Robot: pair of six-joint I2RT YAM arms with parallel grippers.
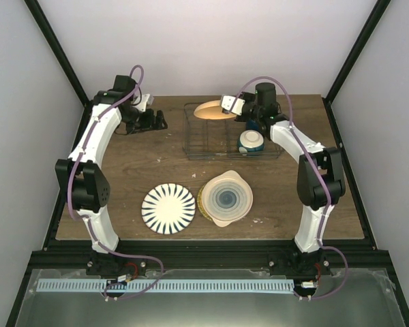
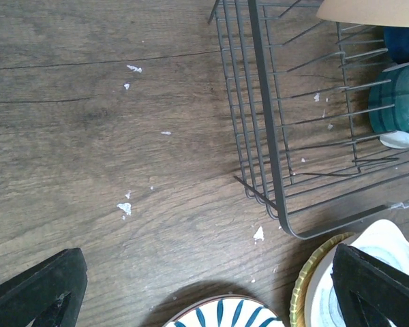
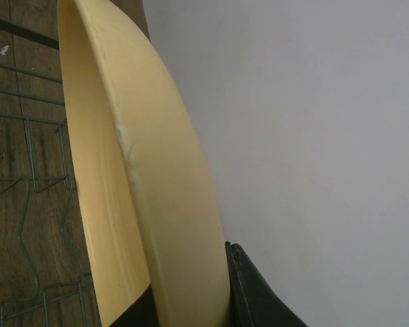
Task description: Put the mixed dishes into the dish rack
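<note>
dish rack (image 1: 198, 146): 1 bowl (image 1: 251, 142), 1 mug (image 2: 402, 42) | right gripper (image 1: 223, 107): 1 plate (image 1: 208, 110) held

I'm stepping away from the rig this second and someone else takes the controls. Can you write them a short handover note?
Left pincer: open, empty, over the table left of the dish rack.
Right pincer: shut on the orange-yellow plate, held on edge above the rack's far left part, not yet set down.
Done: the small white-and-blue bowl and the dark blue mug sit in the rack's right side.
Left: seat the held plate, then load the cream ringed plate, which rests on a yellow-rimmed dish, and the blue-striped plate beside it.
</note>
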